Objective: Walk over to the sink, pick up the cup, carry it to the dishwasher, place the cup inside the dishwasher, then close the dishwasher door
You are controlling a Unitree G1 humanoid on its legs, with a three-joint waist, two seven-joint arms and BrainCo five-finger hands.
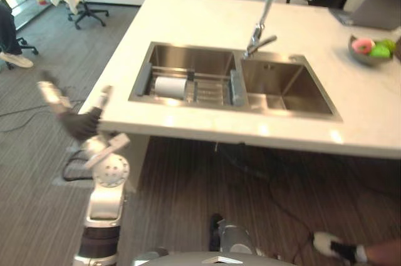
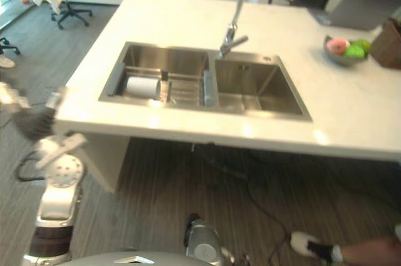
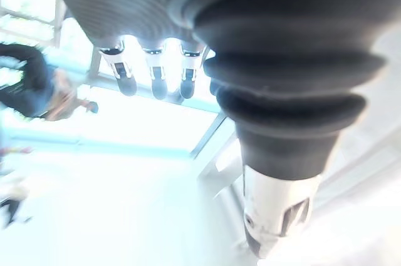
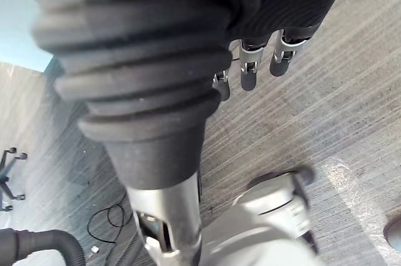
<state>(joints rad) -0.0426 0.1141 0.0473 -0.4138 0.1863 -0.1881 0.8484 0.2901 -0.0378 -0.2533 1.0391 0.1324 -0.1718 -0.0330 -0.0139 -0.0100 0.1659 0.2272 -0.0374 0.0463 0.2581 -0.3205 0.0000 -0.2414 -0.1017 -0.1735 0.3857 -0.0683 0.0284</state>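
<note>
While the cup (image 1: 170,87) lies on its side on a rack (image 1: 207,89) in the left basin of the sink (image 1: 276,83), set into the white desk (image 1: 188,22), the left robot hand (image 1: 75,122) is raised just off the desk's left edge, fingers straight and holding nothing. The right robot hand (image 4: 276,3) hangs over the striped floor (image 4: 351,91), fingers relaxed and empty. A bowl of fruit (image 1: 359,57) sits near the desk's far right edge.

The white surface (image 1: 188,22) carries a two-basin sink (image 1: 285,84), a tap (image 1: 258,39) behind it, and a bowl (image 1: 366,61) of fruit at far right.
</note>
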